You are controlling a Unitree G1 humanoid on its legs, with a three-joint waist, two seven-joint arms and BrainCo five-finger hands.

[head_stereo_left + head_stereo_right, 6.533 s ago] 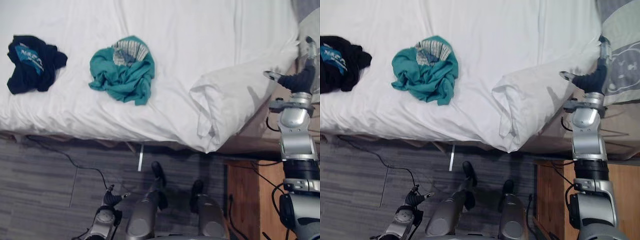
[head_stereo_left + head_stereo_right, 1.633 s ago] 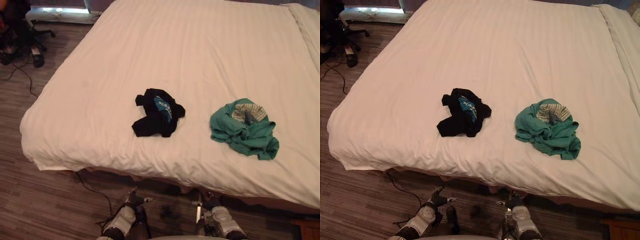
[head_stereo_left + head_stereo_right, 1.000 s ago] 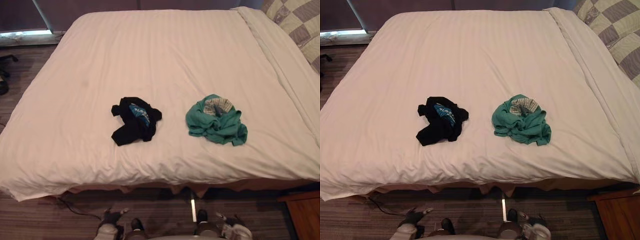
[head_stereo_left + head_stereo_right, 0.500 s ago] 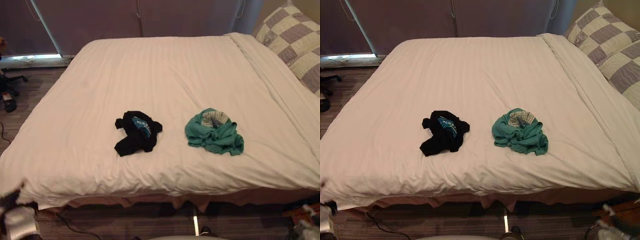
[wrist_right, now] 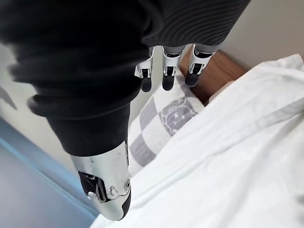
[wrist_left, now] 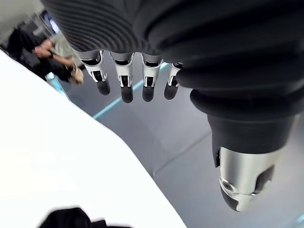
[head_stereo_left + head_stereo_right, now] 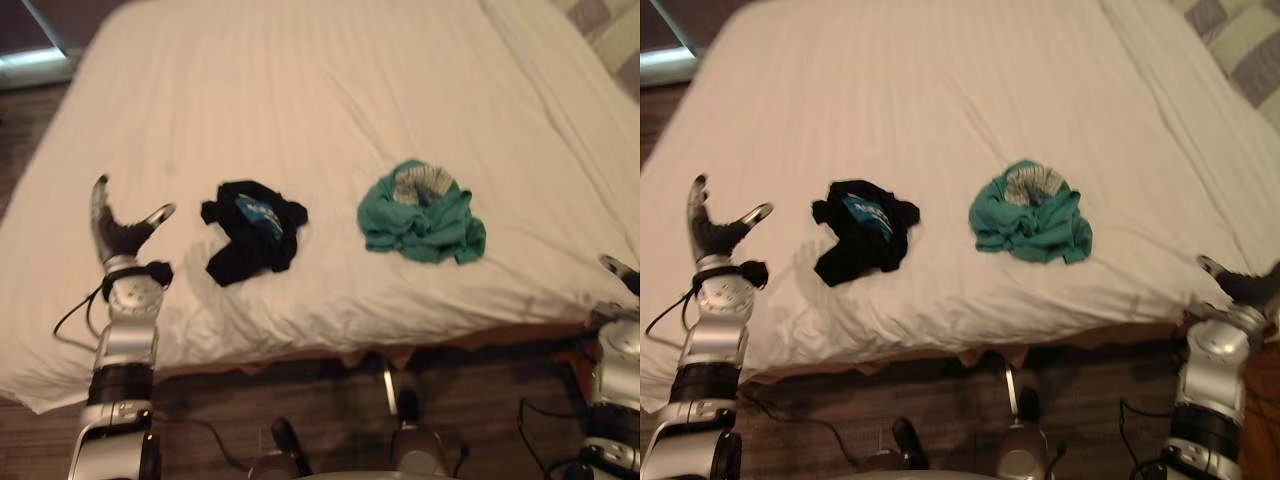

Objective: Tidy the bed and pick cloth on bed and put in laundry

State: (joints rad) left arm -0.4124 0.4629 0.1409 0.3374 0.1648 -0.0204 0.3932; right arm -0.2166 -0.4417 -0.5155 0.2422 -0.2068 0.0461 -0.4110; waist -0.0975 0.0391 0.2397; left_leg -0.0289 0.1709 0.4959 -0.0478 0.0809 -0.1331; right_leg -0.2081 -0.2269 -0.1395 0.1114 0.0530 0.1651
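Bed [image 7: 300, 80] below; left hand [image 7: 118, 238] fingers [image 6: 126, 83] straight, holding nothing; right hand [image 7: 1236, 284] same.

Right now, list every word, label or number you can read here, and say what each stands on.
Black garment: a blue printed patch, too blurred to read.
Teal garment: no text seen.
Checked pillow: a small drawn figure, no readable words.
Nothing else here bears readable text.

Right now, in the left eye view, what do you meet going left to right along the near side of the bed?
left hand → black cloth → teal cloth → right hand
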